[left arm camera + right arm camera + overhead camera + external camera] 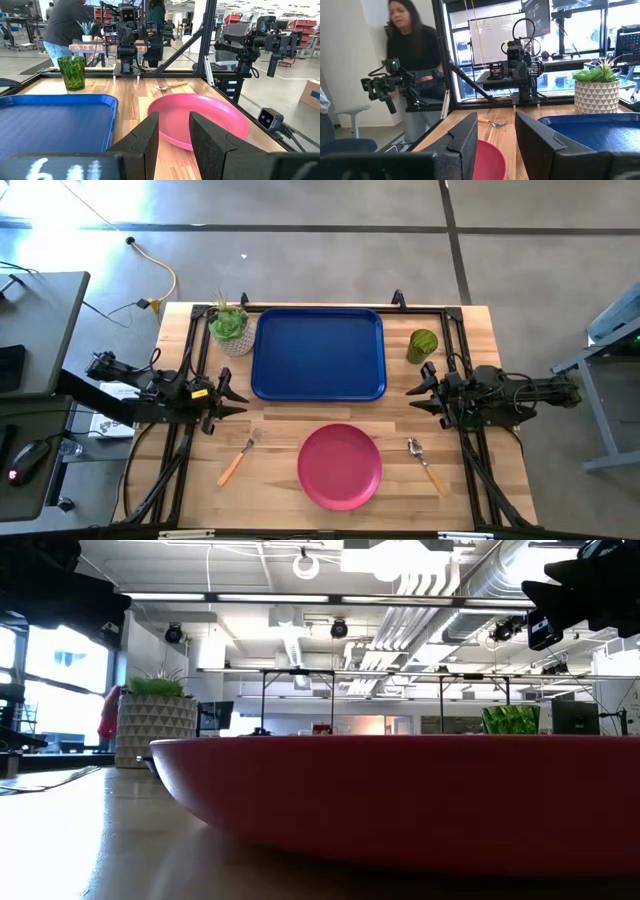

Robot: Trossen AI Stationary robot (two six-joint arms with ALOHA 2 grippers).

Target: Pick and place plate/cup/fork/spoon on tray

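Observation:
The dark blue tray (318,352) lies at the table's far middle. The pink plate (340,466) lies flat on the wood near the front edge; it fills the low view (400,800). The green cup (422,345) stands upright right of the tray. The fork (237,461) lies left of the plate, the spoon (425,462) right of it. My left gripper (236,402) is open and empty above the table's left side. My right gripper (418,390) is open and empty at the right side, just near of the cup.
A leafy plant in a pale pot (231,327) stands at the tray's far left corner. A black frame (452,340) runs along the table's sides and far edge. People (415,55) stand beyond the table in the wrist views.

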